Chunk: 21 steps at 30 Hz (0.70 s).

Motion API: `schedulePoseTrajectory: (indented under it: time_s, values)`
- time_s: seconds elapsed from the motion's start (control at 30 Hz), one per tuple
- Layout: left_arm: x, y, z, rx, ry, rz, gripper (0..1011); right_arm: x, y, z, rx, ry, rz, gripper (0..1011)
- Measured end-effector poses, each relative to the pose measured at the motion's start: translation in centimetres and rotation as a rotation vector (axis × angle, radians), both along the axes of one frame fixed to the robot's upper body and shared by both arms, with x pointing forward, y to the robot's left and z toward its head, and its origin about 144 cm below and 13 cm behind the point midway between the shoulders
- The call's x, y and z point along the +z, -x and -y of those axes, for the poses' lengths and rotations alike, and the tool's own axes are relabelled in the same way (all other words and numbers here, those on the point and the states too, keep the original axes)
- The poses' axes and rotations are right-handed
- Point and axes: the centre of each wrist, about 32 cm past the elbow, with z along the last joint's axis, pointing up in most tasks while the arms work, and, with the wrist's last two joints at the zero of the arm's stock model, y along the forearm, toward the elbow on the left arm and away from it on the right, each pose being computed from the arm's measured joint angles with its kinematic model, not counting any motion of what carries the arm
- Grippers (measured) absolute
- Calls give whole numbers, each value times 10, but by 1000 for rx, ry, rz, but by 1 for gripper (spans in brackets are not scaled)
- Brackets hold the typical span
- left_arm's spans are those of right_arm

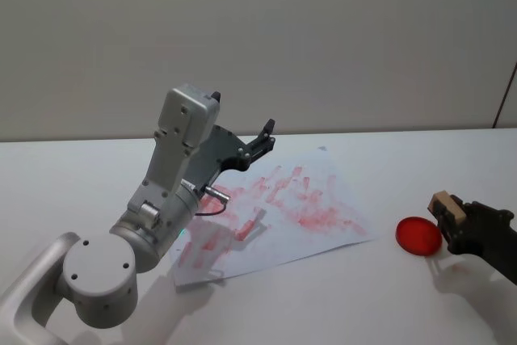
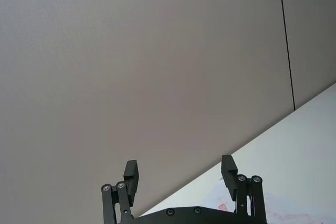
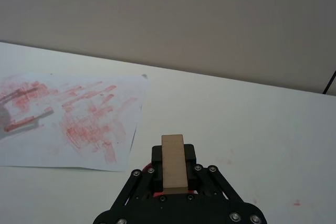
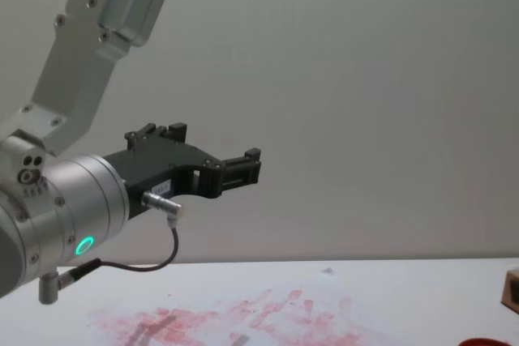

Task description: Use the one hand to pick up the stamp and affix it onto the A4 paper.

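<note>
Holding the stamp (image 3: 174,162) already, we have the pick-up half of the task behind us. Our right gripper (image 1: 449,217) has its fingers pinched on the small tan block. In the right wrist view the block stands up between the two black fingers, clamped at its lower part, with its bare top poking out beyond them. In the head view it sits at the very tip of the gripper, on the side facing the paper.

Just beside those fingers, low on the table, lies a red rounded pad (image 1: 418,236). We judge the stamp to be hovering at its edge rather than pressed into it, though we cannot tell whether they touch.

The A4 paper (image 1: 339,228) lies farther out from the fingers, well apart from the stamp, with bare white table (image 1: 388,280) between the two. The sheet is already thick with red-pink smears and blocky marks. We judge the next move to be a lowering of the stamp by the red pad, then a release.

Farthest off, our left gripper (image 2: 181,177) hangs raised above the paper's far side with its fingers spread wide and nothing between them; it looks idle.
</note>
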Motion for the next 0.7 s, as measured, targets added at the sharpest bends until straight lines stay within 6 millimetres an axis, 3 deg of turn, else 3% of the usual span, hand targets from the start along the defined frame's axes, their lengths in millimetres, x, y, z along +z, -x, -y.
schedulePoseTrajectory:
  time_s: [0.7]
  values:
    - [0, 0, 0, 0, 0, 0, 1001, -8, -26, -3, 42, 38, -62, 219]
